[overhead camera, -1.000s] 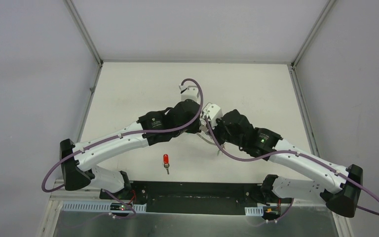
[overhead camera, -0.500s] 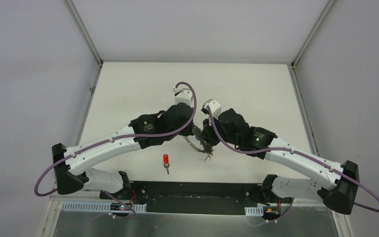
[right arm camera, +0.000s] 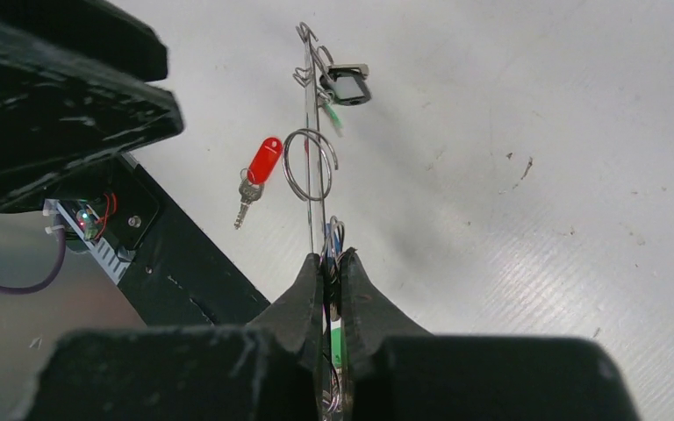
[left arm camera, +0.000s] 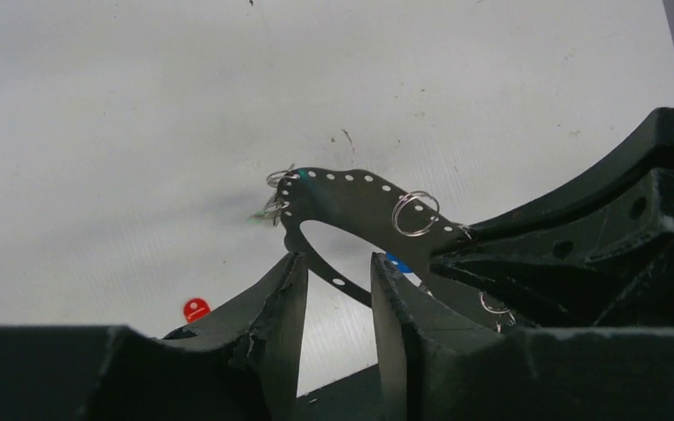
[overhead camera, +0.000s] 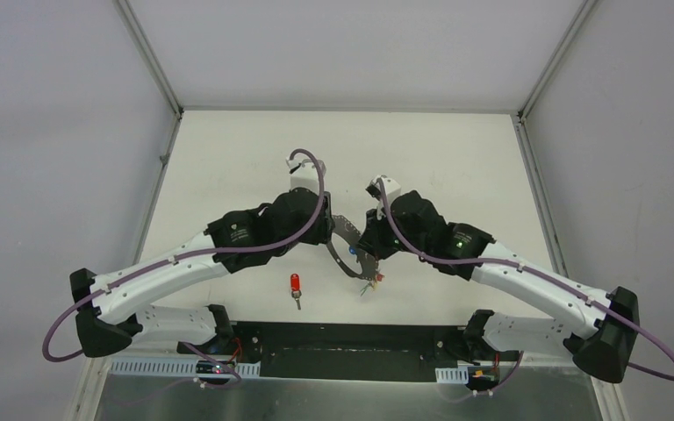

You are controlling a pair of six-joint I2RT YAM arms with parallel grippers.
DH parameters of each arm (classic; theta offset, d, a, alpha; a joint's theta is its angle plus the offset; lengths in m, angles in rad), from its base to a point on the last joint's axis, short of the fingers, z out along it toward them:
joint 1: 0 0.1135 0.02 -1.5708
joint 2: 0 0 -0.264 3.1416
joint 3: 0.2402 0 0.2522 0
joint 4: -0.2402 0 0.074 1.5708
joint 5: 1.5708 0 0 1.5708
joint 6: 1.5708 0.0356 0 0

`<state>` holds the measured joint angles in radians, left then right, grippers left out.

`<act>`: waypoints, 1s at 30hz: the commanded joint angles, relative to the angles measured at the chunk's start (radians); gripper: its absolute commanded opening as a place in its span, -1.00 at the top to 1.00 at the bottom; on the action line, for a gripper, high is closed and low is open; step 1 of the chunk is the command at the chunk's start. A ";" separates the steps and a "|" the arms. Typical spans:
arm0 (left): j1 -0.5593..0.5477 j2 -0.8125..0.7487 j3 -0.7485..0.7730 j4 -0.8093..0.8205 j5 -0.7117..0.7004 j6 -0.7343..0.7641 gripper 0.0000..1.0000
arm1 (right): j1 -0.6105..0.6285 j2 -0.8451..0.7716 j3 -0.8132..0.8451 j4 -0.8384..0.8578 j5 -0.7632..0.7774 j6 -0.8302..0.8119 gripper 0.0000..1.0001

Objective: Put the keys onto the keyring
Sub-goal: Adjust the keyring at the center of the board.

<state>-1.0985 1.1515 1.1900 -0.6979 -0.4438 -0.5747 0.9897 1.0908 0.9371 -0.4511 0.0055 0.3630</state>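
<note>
**Grey metal loop pinched by the right tool; left tool open, clear of it**

Desk [overhead camera: 228,158]: white, carries one loose key; everything else is held up in the arms.

Right tool [right arm camera: 333,263]: fingers shut tight on the near edge of the keyring [right arm camera: 316,202]. From this wrist the loop is seen edge-on, a thin line running straight away from the jaws. Judged reason: gripping one end leaves the rest of the band free to work on.

Left tool [left arm camera: 335,261]: fingers spread, with the loop's thin lower strand beyond their tips. No contact with it. Judged reason: backing away from the band, now that the right tool holds it.

Keyring orientation: held off the desk between the two wrists. In the top view its long axis runs obliquely, from far-left by the left wrist to near-right. The broad perforated side faces the left wrist camera.

Red key [overhead camera: 296,285]: flat on the desk, near the front edge, well apart from the loop. Long axis about far-to-near, red head far, blade toward the arm bases. Not yet threaded.

Split ring [left arm camera: 415,213]: hangs through the perforated band. A green-headed key [right arm camera: 333,118] appears to dangle at the loop's far end, too small to confirm.
</note>
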 commanded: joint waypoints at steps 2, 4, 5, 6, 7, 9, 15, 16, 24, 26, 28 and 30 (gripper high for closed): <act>-0.001 -0.081 -0.035 0.004 0.017 -0.042 0.09 | -0.054 -0.025 0.014 0.016 -0.109 0.045 1.00; 0.001 -0.099 -0.039 0.014 0.035 -0.051 -0.12 | -0.084 -0.023 0.006 0.021 -0.164 0.050 1.00; 0.002 -0.103 -0.040 0.020 0.046 -0.054 -0.20 | -0.102 -0.023 0.002 0.027 -0.192 0.053 1.00; 0.007 -0.105 -0.039 0.029 0.076 -0.056 -0.24 | -0.116 -0.023 -0.003 0.033 -0.218 0.054 1.00; 0.013 -0.104 -0.038 0.039 0.106 -0.056 -0.27 | -0.130 -0.024 -0.007 0.037 -0.245 0.054 1.00; 0.042 -0.095 -0.036 0.059 0.189 -0.068 -0.31 | -0.156 -0.027 -0.013 0.048 -0.294 0.050 1.00; 0.211 -0.048 -0.085 0.201 0.550 -0.161 -0.21 | -0.244 -0.043 -0.038 0.061 -0.387 0.072 1.00; 0.226 -0.044 -0.100 0.238 0.610 -0.170 -0.18 | -0.257 -0.041 -0.039 0.063 -0.401 0.076 1.00; 0.296 -0.014 -0.274 0.607 0.839 -0.311 0.09 | -0.287 -0.020 -0.037 0.090 -0.493 0.096 1.00; 0.301 -0.007 -0.318 0.674 0.846 -0.355 0.11 | -0.288 -0.020 -0.035 0.092 -0.497 0.096 1.00; 0.308 -0.005 -0.354 0.736 0.841 -0.386 0.16 | -0.289 -0.020 -0.034 0.092 -0.501 0.096 1.00; 0.316 -0.007 -0.390 0.783 0.822 -0.417 0.22 | -0.290 -0.022 -0.032 0.092 -0.504 0.096 1.00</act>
<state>-0.8028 1.1519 0.8513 -0.1307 0.3439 -0.8948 0.7063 1.0859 0.8848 -0.4374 -0.4503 0.4374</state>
